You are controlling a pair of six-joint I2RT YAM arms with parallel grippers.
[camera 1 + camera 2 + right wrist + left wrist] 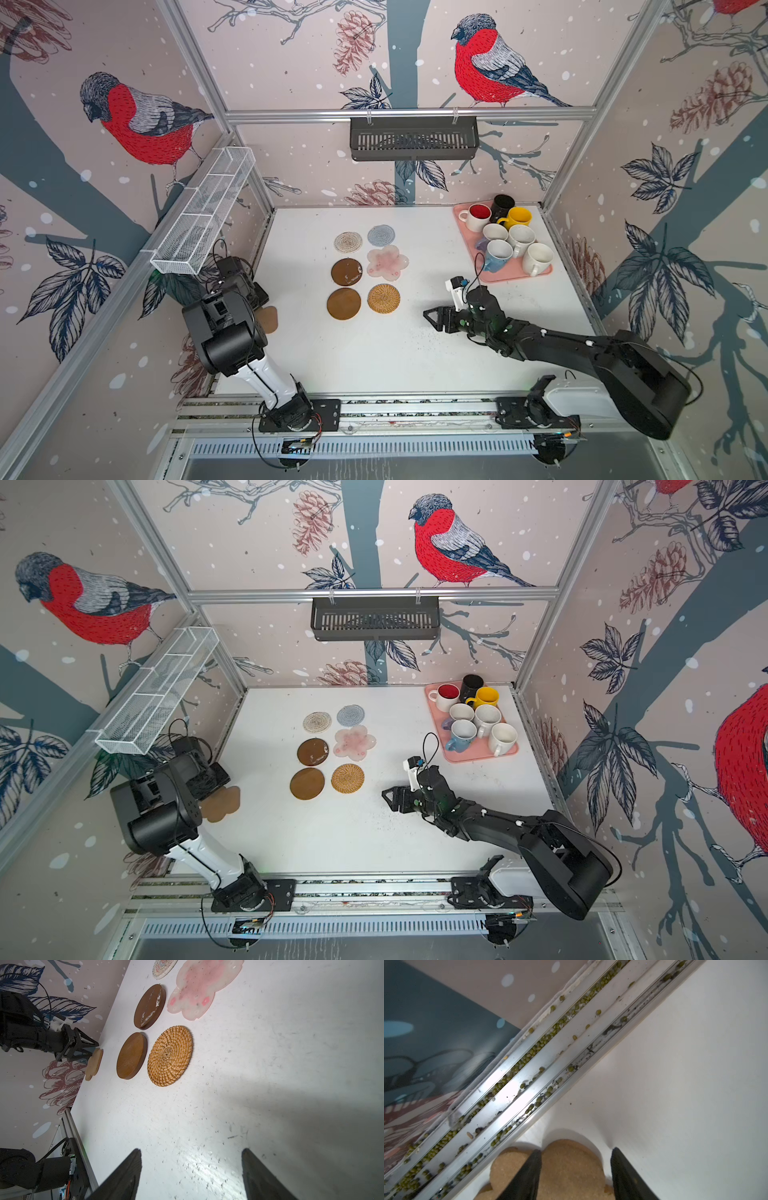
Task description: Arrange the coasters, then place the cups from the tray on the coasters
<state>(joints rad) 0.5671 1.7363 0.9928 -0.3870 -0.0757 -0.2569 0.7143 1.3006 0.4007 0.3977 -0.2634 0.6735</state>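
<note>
left tool [576, 1149] spread over the cork flower [566, 1165] at the left edge of the desk [675, 1084], right tool [191, 1149] spread & empty mid-desk; i'd close squarely on one lobe & lift clear b4 moving it.

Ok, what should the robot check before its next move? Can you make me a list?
1. Block of six coasters laid neatly: ok.
2. Cork flower coaster with the others: not ok, it lies alone near the table's left edge.
3. Left gripper lined up on it: ok, jaws straddle one petal.
4. Jaws pinching that petal: not yet.
5. Right gripper free: ok, jaws open, nothing between.
6. Cups on the tray: ok, all seven.
</note>
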